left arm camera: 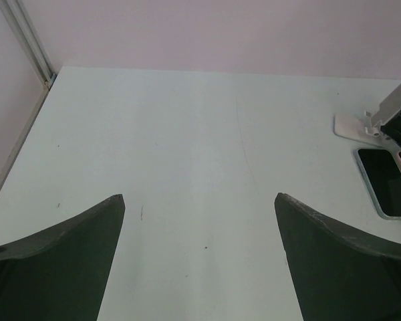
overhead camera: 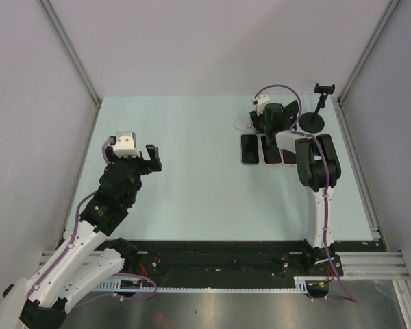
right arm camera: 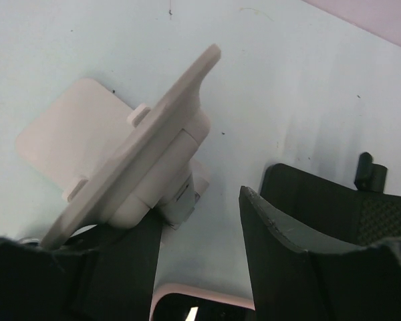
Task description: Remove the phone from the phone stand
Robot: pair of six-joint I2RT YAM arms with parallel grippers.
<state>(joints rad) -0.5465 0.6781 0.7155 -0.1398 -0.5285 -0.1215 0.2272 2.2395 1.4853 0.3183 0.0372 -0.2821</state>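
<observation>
Where my right pincer (right arm camera: 199,207) hangs over the far right of the pale blue-green counter (overhead camera: 192,178), the black-screened phone with the pink rim (overhead camera: 268,151) lies flat just under it, on the side nearer my base. Its rounded corner shows at the bottom of the wrist view, between the roots of my two dark fingers. Those fingers stand apart with nothing clamped between them; whether either one touches the phone I cannot tell. The phone is off the white plastic phone stand (right arm camera: 140,160), which sits just beyond my fingertips: a smooth tilted back plate with an upturned lip and two small square nubs, carried on a rounded block over a flat, round-cornered foot. My fingers are matte and wedge-shaped, worn pale along their edges. Just left of the pink-rimmed phone in the top view lies a second black-screened phone with a pale silvery frame (overhead camera: 248,149), also flat and side by side with it. To the right, near the counter's far corner, stands a black holder with a round disc foot (overhead camera: 312,122), a thin slanting post and a small clamp head, close beside my forearm. My left pincer (left arm camera: 199,196) hovers well apart from all this over the left of the counter, its two dark curved fingers spread wide on nothing.
</observation>
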